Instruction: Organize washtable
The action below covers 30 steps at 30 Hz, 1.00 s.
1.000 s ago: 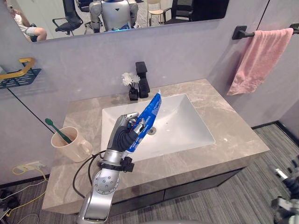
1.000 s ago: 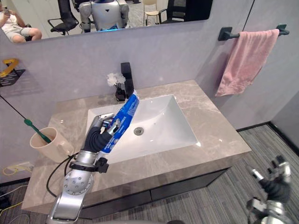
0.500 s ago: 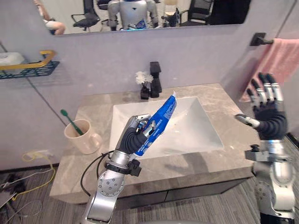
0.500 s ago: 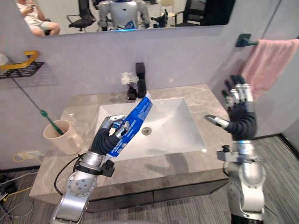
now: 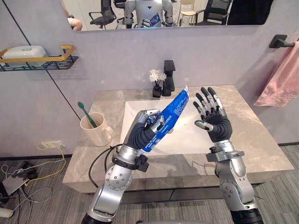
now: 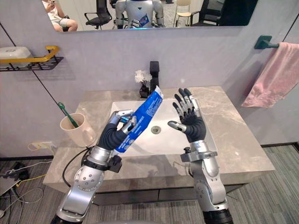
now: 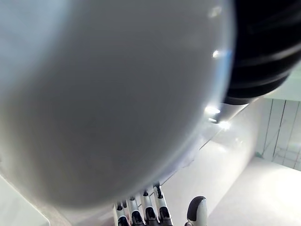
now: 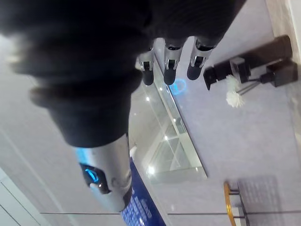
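The two eye views look down from the head, in front of the counter [image 5: 259,137], toward the wall. From spots just apart they share the sink [image 5: 187,138], faucet [image 5: 169,77], mirror [image 5: 196,11], the left hand [image 5: 141,134] clasping the tube [image 5: 171,115] and the right hand [image 5: 216,124] raised with straight fingers. The right wrist view looks along its hand at the wall, sharing faucet and flower [image 8: 233,97] with them, while the left wrist view sits very close to a blurred grey surface [image 7: 103,94].

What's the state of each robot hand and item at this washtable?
Left robot hand: shut on the blue toothpaste tube.
Blue toothpaste tube: held aloft, tilted.
Right robot hand: open, fingers spread, holding nothing.
Green toothbrush: standing in the beige mug.
Pink towel: hanging from the black bar.
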Tool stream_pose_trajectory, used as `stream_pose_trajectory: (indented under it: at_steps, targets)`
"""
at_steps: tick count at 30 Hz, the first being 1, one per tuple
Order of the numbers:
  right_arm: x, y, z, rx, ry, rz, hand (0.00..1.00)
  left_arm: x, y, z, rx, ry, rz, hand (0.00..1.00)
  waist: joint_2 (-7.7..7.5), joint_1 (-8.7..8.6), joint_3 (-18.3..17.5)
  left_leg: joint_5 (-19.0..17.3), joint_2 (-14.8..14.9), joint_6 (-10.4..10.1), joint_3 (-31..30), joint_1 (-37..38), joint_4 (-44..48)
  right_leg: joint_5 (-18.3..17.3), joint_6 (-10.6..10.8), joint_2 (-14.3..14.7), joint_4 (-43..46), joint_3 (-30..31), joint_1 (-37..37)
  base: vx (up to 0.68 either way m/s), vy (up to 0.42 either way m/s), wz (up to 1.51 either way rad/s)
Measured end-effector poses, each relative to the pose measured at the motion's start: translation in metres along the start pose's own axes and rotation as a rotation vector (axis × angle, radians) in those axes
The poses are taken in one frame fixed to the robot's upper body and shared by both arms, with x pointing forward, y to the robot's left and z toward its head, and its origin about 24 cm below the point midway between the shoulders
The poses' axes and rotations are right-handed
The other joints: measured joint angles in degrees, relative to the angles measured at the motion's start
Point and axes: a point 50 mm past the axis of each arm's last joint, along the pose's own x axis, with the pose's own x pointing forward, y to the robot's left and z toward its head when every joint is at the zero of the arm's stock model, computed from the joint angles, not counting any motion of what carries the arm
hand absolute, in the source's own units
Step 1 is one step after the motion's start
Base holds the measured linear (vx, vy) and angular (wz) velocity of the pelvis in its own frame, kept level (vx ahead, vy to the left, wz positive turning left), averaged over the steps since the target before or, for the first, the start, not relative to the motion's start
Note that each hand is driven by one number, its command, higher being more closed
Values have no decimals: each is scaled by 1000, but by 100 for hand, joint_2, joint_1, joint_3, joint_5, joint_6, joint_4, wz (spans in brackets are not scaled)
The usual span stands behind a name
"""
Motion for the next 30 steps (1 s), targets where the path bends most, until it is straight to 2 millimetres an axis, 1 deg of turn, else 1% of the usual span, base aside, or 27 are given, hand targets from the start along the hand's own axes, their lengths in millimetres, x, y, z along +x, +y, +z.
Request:
stream_pose_trajectory:
  at_steps: [2, 3, 7, 9, 12, 16, 18, 19, 27, 30]
  targets:
    - [5, 6, -9, 66, 25, 17, 0, 0, 0, 0, -1, 0, 8, 100, 4, -9, 2, 4, -21, 6, 0, 0, 0, -1, -1, -18, -3, -1, -1, 0, 0, 0]
    - [5, 7, -11, 83, 26, 20, 0, 0, -1, 0, -3, -1, 5, 100, 4, -9, 2, 4, -25, 6, 0, 0, -1, -1, -1, -23, -4, -2, -2, 0, 0, 0]
    - [8, 20, -22, 188, 53, 55, 0, 3, -11, -4, -33, 14, -19, 100, 1, 2, 3, 31, -53, 44, -4, -2, -3, -1, -1, -46, -9, -5, -4, 0, 0, 0]
    - [9, 27, -25, 219, 63, 78, 0, 4, -14, -5, -45, 20, -17, 100, -6, -1, 6, 33, -56, 46, -3, -3, -3, -1, -1, -49, -9, -5, -4, 0, 0, 0]
    - [15, 32, -27, 249, 66, 99, 0, 7, -15, -6, -46, 18, -22, 100, -9, -3, 8, 38, -56, 50, -2, -2, -3, -1, -1, -48, -10, -3, -5, 0, 0, 0]
    - [17, 38, -31, 290, 74, 111, 0, 7, -19, -5, -57, 19, -22, 100, -13, 5, 10, 39, -54, 50, 0, -3, -5, -1, -2, -47, -18, -2, -6, 0, 0, 0]
    - [19, 40, -33, 302, 78, 119, 0, 6, -21, -9, -59, 35, -29, 100, -24, 9, 13, 41, -55, 51, 1, -3, -5, -1, -2, -47, -21, 0, -6, 0, 0, 0]
    - [20, 43, -34, 307, 84, 128, 100, 6, -23, -9, -63, 36, -32, 100, -35, 10, 20, 45, -54, 52, 1, -5, -5, -1, -2, -46, -22, 0, -7, 0, 0, 0]
    - [23, 48, -33, 318, 78, 153, 100, 8, -23, -12, -59, 50, -14, 100, -102, 65, 29, 55, -53, 56, 0, -10, -4, -1, -2, -45, -22, -1, -10, 0, 0, 0]
    - [24, 47, -33, 316, 81, 146, 100, 8, -25, -14, -64, 58, -23, 100, -123, 105, 29, 65, -55, 62, -1, -10, -5, -1, -3, -46, -16, -1, -10, 0, 0, 0]
